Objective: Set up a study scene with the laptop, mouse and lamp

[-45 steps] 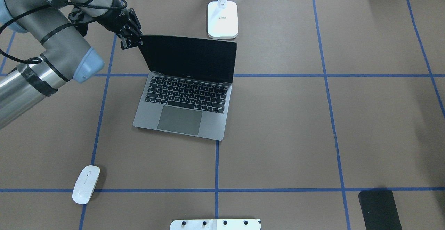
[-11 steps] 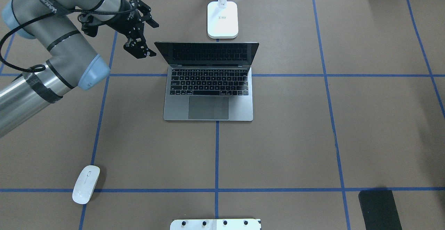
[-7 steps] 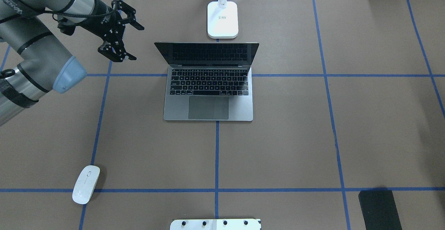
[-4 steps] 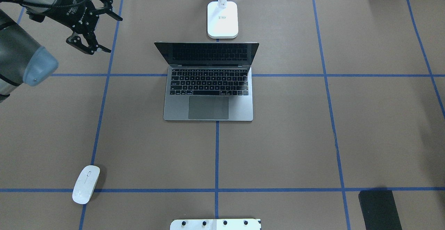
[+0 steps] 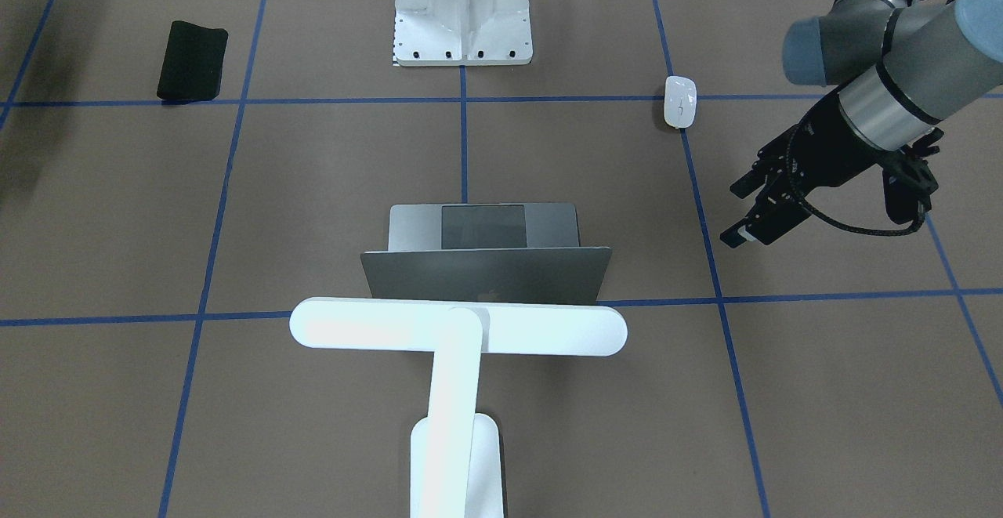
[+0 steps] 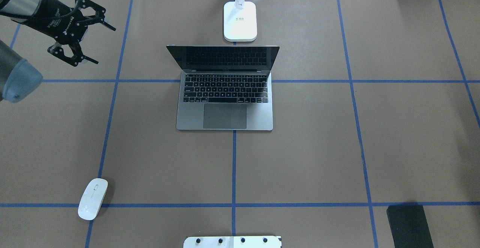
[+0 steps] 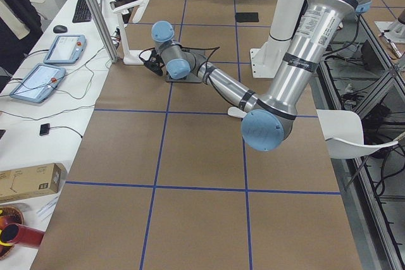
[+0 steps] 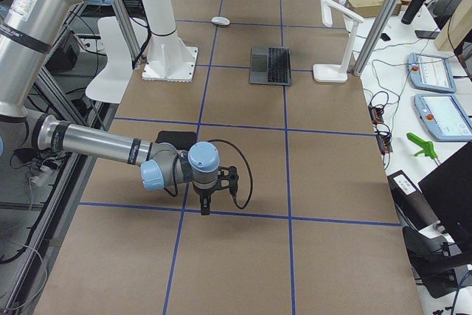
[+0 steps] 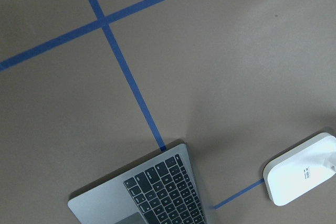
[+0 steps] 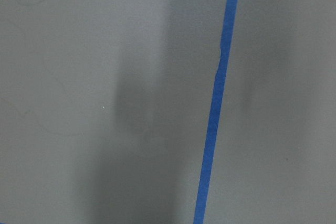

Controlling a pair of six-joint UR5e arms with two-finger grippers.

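My left jaws stood spread and empty, left of the laptop (image 6: pixel 225 101) screen. The mouse (image 6: pixel 92 199) lay on the tabletop (image 6: pixel 300 146), left of the laptop and nearer my base, its long axis roughly parallel to the laptop's sides. My left jaws were the nearer pair. My right jaws were open and empty too.

Left gripper (image 6: pixel 105 45) was black, on a silver arm (image 5: pixel 893 103) with pale blue joint caps. Table (image 6: pixel 318 146) was brown with a blue tape grid. Laptop (image 6: pixel 225 105), out ahead of the gripper's fingers, was space-grey with black keys and a dark screen. Lamp (image 6: pixel 240 21) white. Mouse (image 6: pixel 92 198) glossy white. Mat (image 6: pixel 408 225) black. Bracket (image 6: pixel 232 241) white with dark bolts.
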